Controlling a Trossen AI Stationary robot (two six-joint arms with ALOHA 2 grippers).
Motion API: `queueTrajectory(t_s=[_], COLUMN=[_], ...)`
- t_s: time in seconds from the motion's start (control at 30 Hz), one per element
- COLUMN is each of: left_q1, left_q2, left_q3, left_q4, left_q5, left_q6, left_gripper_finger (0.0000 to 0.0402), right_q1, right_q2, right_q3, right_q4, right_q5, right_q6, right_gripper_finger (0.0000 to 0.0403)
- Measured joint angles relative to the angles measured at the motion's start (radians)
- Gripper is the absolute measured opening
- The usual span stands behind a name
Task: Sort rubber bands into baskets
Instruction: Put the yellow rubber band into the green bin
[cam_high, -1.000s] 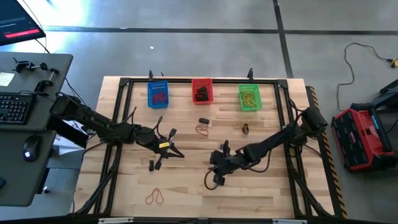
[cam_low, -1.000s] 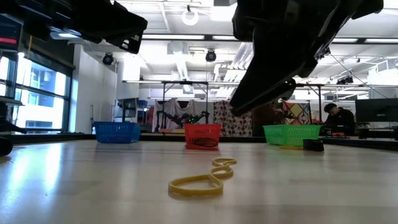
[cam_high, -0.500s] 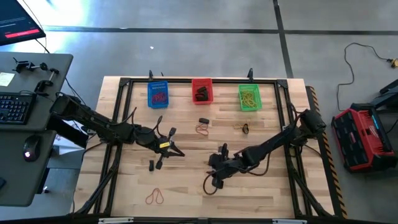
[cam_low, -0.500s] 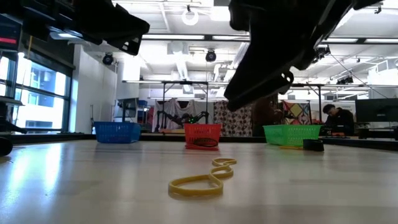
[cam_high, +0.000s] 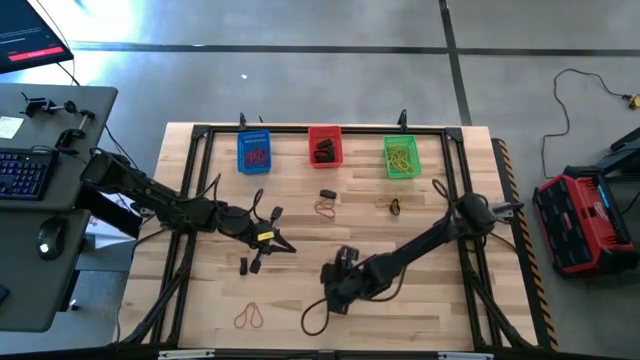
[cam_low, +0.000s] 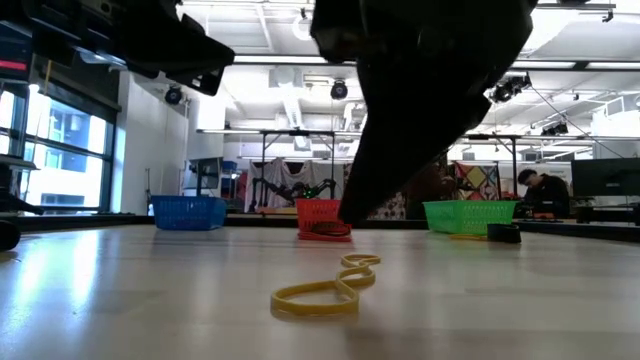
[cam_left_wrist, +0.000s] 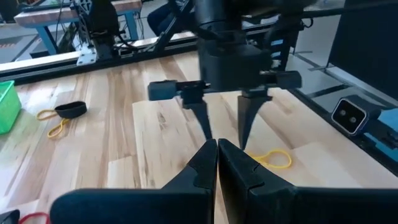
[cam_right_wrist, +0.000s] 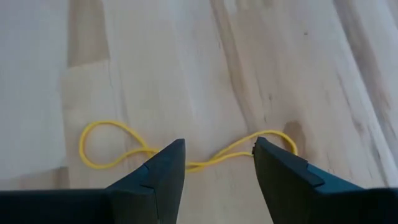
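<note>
- We see the wooden surface (cam_high: 420, 300) framed by black rails, with both dark arms reaching in over it
- The right arm stretches from the right edge toward the near middle; its end effector (cam_right_wrist: 219, 163) hangs low over a yellow band (cam_right_wrist: 186, 149), fingers apart, one either side of the band's twisted middle; we cannot tell if they touch it
- In the low view that yellow band (cam_low: 325, 285) lies flat on the surface in a figure-eight, with the right arm's dark bulk just above it
- The left arm waits over the left middle of the surface; its end effector (cam_left_wrist: 217, 163) has its fingers pressed together on nothing
- Three baskets sit in a row at the far side: blue (cam_high: 254, 152), red (cam_high: 324, 146), green (cam_high: 401, 156), each with bands inside
- Loose bands on the surface: a red one (cam_high: 249, 317) near the front left, a red one (cam_high: 325, 208) and a black one (cam_high: 327, 194) below the red basket, a black one (cam_high: 394, 207) with a yellow one beside it below the green basket
</note>
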Motion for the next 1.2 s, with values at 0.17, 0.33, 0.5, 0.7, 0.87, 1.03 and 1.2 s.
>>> queueTrajectory(t_s=[0.17,0.33,0.5,0.7,0.87,1.03,1.2], left_q1=[0.000,0.000,0.000,-0.001,-0.001,-0.002,-0.002], left_q2=[0.000,0.000,0.000,0.000,0.000,0.000,0.000], left_q3=[0.000,0.000,0.000,0.000,0.000,0.000,0.000], left_q4=[-0.011,-0.014,-0.020,-0.032,-0.036,-0.040,-0.056], left_q5=[-0.003,-0.003,-0.003,-0.010,-0.021,-0.024,-0.068], left_q6=[-0.001,-0.002,-0.010,-0.010,-0.009,-0.006,0.035], left_gripper_finger=[0.0005,0.0005,0.0005,0.0005,0.0005,0.0005,0.0005], right_q1=[0.005,0.004,0.004,-0.001,-0.009,-0.011,-0.015], right_q2=[0.059,0.087,0.093,0.100,0.100,0.102,0.104], right_q3=[0.083,0.106,0.102,0.103,0.103,0.109,0.137], right_q4=[-0.091,-0.117,-0.153,-0.179,-0.183,-0.203,-0.255], right_q5=[-0.010,-0.022,-0.035,-0.047,-0.049,-0.009,-0.002], right_q6=[0.006,0.025,0.051,0.055,0.051,0.031,0.015], right_gripper_finger=[0.0180,0.0179,0.0167,0.0108,0.0036,0.0008,0.0002])
